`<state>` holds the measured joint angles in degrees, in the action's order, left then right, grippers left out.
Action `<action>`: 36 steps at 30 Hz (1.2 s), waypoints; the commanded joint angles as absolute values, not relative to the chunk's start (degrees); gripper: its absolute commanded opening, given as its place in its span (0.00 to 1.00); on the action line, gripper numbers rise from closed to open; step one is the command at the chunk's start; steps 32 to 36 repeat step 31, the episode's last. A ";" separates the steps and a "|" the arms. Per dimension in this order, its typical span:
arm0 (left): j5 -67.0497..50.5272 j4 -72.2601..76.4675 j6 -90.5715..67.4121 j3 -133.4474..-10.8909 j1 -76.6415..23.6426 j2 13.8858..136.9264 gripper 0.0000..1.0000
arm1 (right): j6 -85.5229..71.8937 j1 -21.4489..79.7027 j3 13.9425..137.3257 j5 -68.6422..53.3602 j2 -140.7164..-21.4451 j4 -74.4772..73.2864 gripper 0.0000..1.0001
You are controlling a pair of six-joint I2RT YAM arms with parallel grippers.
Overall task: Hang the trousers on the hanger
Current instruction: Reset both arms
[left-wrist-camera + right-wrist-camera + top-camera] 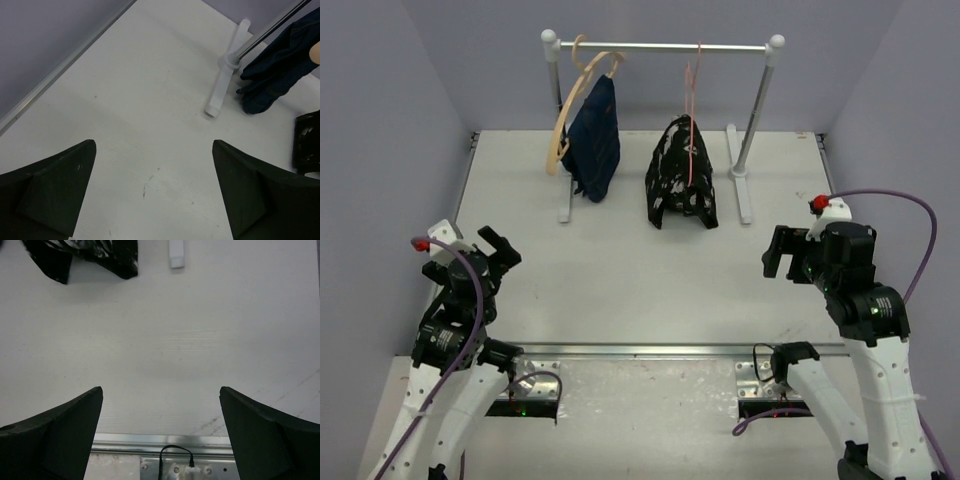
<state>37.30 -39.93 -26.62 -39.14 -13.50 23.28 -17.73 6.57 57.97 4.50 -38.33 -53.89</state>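
The white table (pixel 620 260) fills the view. At its 12 o'clock end stands a clothes rack (pixel 660 46) with a silver rail. The trousers (pixel 680 175) hang folded over the hanger (pixel 691 80), just to the 1 o'clock side of centre, with its hook on the rail. A navy garment (pixel 595 135) hangs at 11 o'clock on a wooden hanger (pixel 563 120), apart from the trousers. The left gripper (pixel 500 250) at 8 o'clock and the right gripper (pixel 776 252) at 4 o'clock hover over the table with jaws spread wide, holding nothing.
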 commanded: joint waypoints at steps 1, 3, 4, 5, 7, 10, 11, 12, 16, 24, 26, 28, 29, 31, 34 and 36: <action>37.84 -32.46 -24.87 -38.73 -13.80 21.30 1.00 | -15.70 6.50 53.12 7.86 -34.12 -51.87 0.99; 37.68 -32.66 -24.90 -38.82 -13.80 21.79 1.00 | -16.03 6.50 52.29 7.67 -33.46 -51.60 0.99; 37.64 -32.74 -24.94 -38.78 -13.80 22.10 1.00 | -16.25 6.50 52.11 7.71 -33.42 -51.78 0.99; 37.57 -32.74 -24.96 -38.76 -13.80 22.32 1.00 | -16.52 6.50 51.94 7.78 -33.49 -51.77 0.99; 37.44 -32.66 -24.94 -38.76 -13.80 22.78 1.00 | -16.91 6.50 51.37 7.94 -33.53 -51.39 0.99; 37.44 -32.49 -24.87 -38.64 -13.80 23.03 1.00 | -17.17 6.50 50.22 7.94 -32.66 -50.47 0.99; 37.44 -32.43 -24.87 -38.58 -13.80 23.03 1.00 | -17.41 6.50 50.09 8.00 -32.42 -50.00 0.99; 37.44 -32.42 -24.87 -38.58 -13.80 23.02 1.00 | -17.48 6.50 49.92 8.00 -32.25 -49.83 0.99; 37.44 -32.26 -24.79 -38.44 -13.80 22.94 1.00 | -17.19 6.50 50.04 7.59 -32.49 -49.90 0.99; 37.35 -32.06 -24.67 -38.32 -13.80 22.90 1.00 | -17.62 6.50 48.87 7.49 -32.02 -48.69 0.99; 37.32 -31.99 -24.61 -38.32 -13.80 23.09 1.00 | -17.81 6.50 48.87 7.30 -32.14 -48.66 0.99; 37.27 -31.99 -24.61 -38.32 -13.86 23.26 1.00 | -17.93 6.50 48.87 7.36 -32.26 -48.54 0.99; 37.27 -31.95 -24.61 -38.32 -13.84 23.25 1.00 | -18.02 6.50 48.87 7.47 -32.30 -48.56 0.99; 37.33 -31.99 -24.61 -38.32 -13.80 23.06 1.00 | -17.84 6.50 48.73 7.09 -32.26 -48.67 0.99; 37.33 -31.99 -24.61 -38.32 -13.80 23.06 1.00 | -17.84 6.50 48.73 7.09 -32.26 -48.67 0.99; 37.33 -31.99 -24.61 -38.32 -13.80 23.06 1.00 | -17.84 6.50 48.73 7.09 -32.26 -48.67 0.99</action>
